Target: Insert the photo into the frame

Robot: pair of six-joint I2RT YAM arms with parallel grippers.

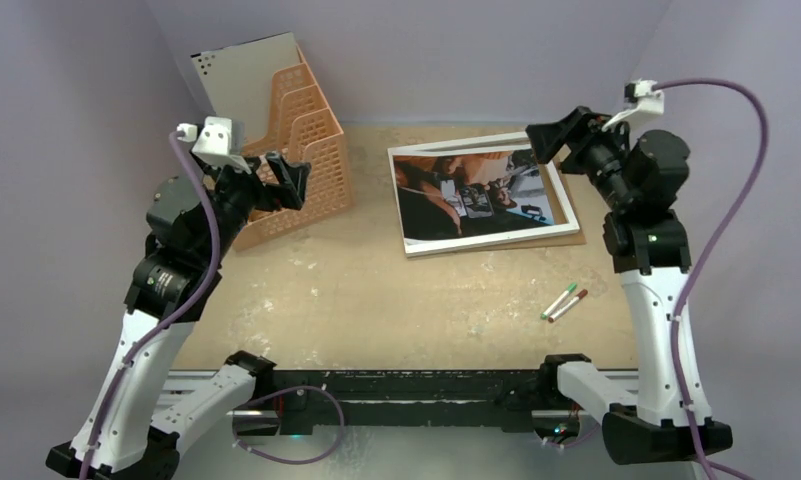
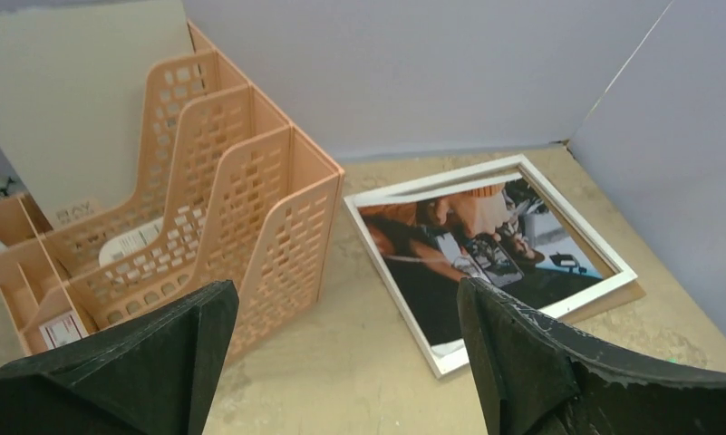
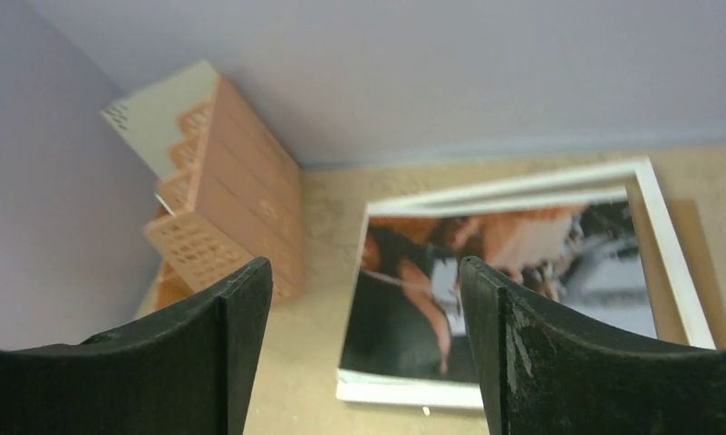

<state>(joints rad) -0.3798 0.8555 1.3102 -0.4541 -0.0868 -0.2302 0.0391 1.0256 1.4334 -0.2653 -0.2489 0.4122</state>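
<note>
We see only the right edge of the flat brown hardboard sheet, its remainder hidden beneath the thin white rectangular picture frame.

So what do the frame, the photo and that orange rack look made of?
Frame: smooth white strips, painted wood or plastic, can't tell which.
Photo: thin flat printed sheet, probably paper, slightly glossy.
Rack: peach plastic, matte, with moulded grid holes.
</note>
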